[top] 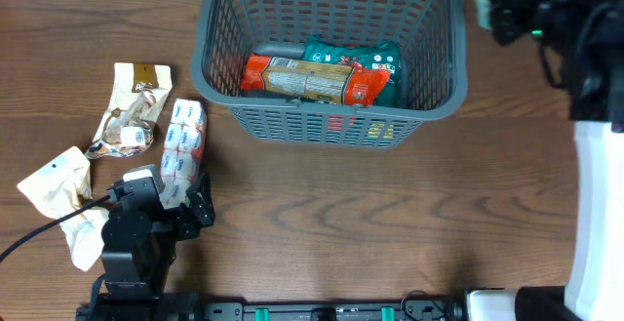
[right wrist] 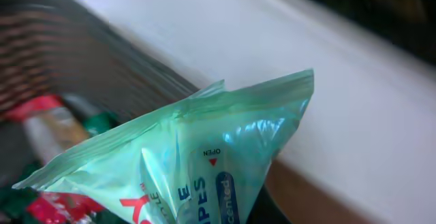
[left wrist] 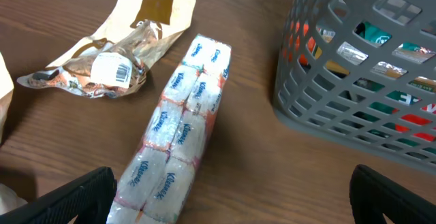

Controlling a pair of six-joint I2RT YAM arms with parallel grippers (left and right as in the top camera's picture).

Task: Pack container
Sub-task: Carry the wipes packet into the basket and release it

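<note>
Right pincer (top: 507, 9), blurred just off the far right corner of the basket (top: 331, 121), seems clamped on a green wipes packet (right wrist: 197, 163) that fills its wrist view. The fingers are hidden behind the packet, so this is a judgement. Left pincer (left wrist: 231, 200) stands wide apart, holding nothing, well above the near end of a tissue pack (top: 182, 145). Basket sits at the far middle of the table (top: 390, 223), mouth up, base flat. Its long axis runs left to right across the table, and the near long wall faces the arms almost squarely. It looks like stiff moulded plastic: light for its bulk, not fragile, and not likely to flex much. The thick rim is the obvious hold, best at the two short ends. The slotted sides would also take a fingertip, but a one-sided pull could tip it. An orange packet (top: 302, 79) and a green packet (top: 366, 58) already lie across the bottom, along the long axis, with room above them. The tissue pack lies just off the basket's near left corner, with its length running toward and away from the arms. Just left of the tissue pack is a crumpled wrapper (top: 132, 116), touching it or nearly so. A white pouch (top: 58, 189) lies nearer the left table edge. All three left-side items look soft and light.
</note>
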